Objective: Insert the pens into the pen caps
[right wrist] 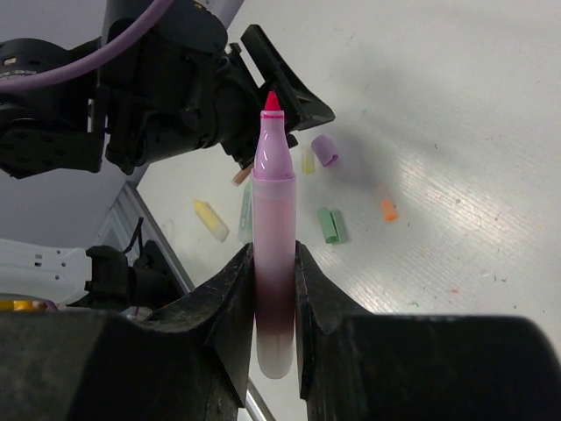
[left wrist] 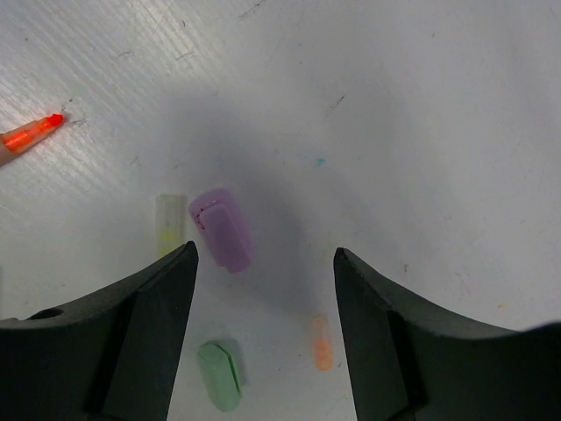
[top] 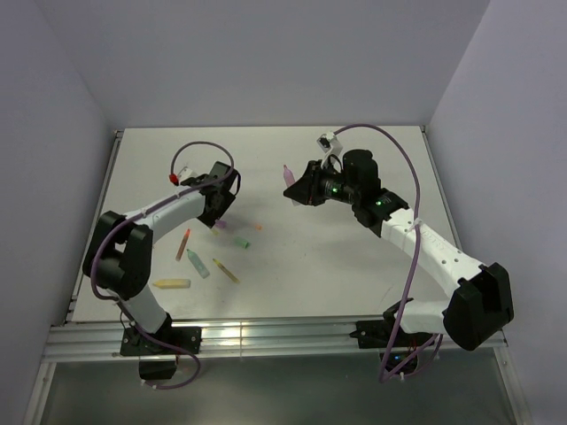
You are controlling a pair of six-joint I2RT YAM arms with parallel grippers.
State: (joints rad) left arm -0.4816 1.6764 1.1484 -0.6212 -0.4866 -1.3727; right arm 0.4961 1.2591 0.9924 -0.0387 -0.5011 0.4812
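Note:
My right gripper (right wrist: 273, 263) is shut on a pink-purple pen (right wrist: 273, 219) and holds it above the table, pink tip bare and pointing away from the wrist. The same pen (top: 288, 174) shows in the top view. My left gripper (left wrist: 265, 254) hangs open over the caps with nothing between its fingers. A purple cap (left wrist: 223, 230) lies just ahead of the left finger (left wrist: 166, 298). Nearby lie a green cap (left wrist: 220, 375), an orange cap (left wrist: 322, 351) and a pale yellow cap (left wrist: 170, 224). The purple cap (top: 221, 225) sits beside the left gripper (top: 217, 208).
Loose pens lie at the left front of the table: an orange-red pen (top: 183, 244), a mint green pen (top: 198, 266), an olive-yellow pen (top: 226, 270) and a yellow pen (top: 171, 283). A metal rail (top: 266, 335) runs along the near edge.

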